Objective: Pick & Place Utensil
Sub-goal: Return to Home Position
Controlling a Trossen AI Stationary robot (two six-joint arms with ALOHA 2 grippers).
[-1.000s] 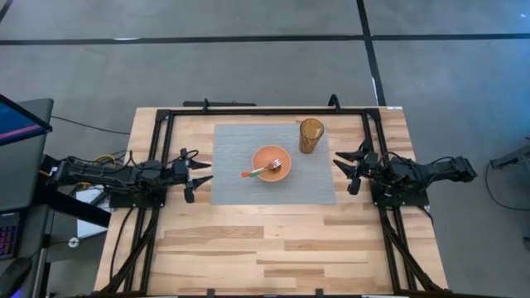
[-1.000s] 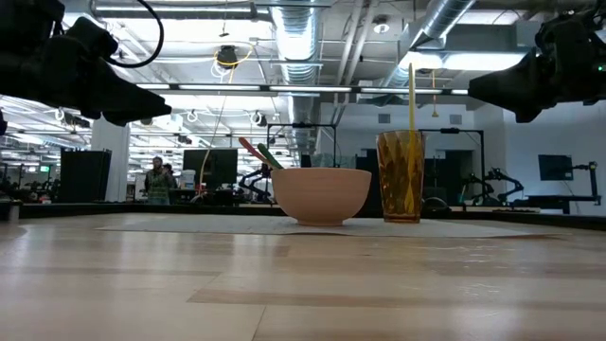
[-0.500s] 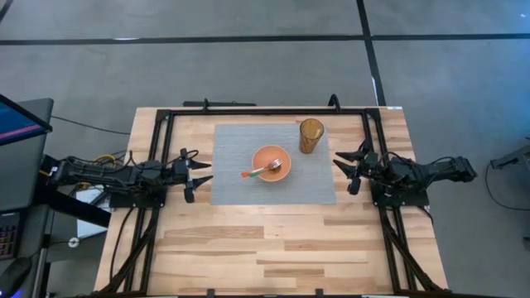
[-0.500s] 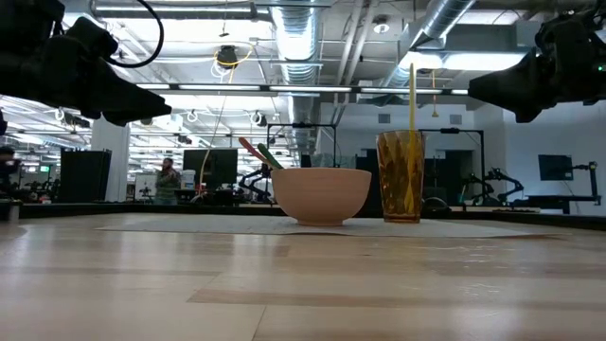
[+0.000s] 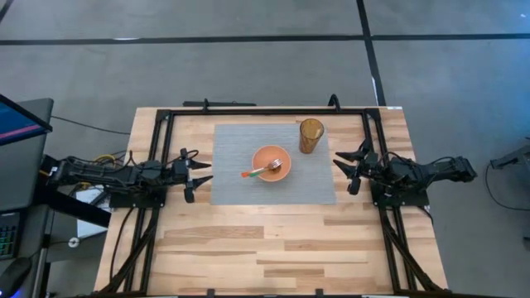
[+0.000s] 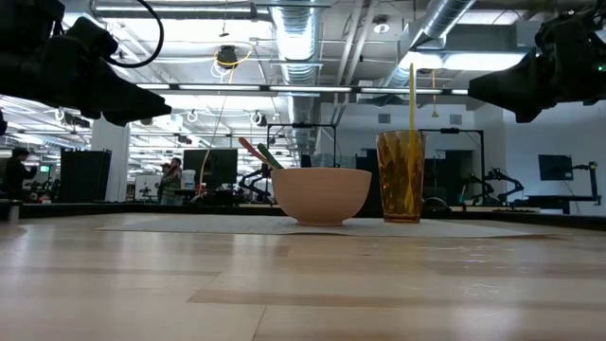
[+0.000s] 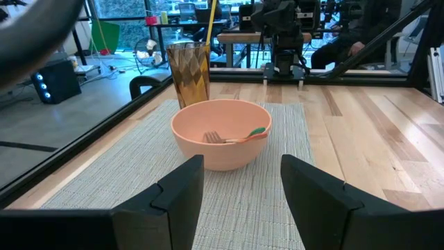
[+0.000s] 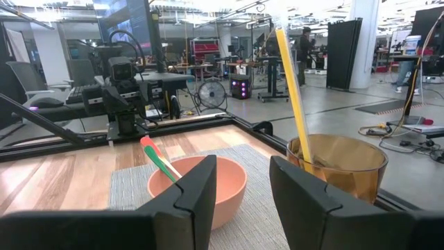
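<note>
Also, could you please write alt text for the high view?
Seen from above, a light orange bowl holding a green utensil and a red one sits on a gray placemat on a wooden table, a brown cup at the mat's top right corner. The left gripper and right gripper flank the mat, open and empty.

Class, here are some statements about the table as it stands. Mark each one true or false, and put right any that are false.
1. The yellow straw stands in the brown cup. True.
2. The green spoon lies flat on the gray placemat. False: it rests in the light orange bowl, with its handle over the rim.
3. The bowl and the cup both stand on the placemat. True.
4. The left gripper is shut on the cup. False: it is open and empty, off the placemat's left edge.
5. The right gripper is open and holds nothing. True.
</note>
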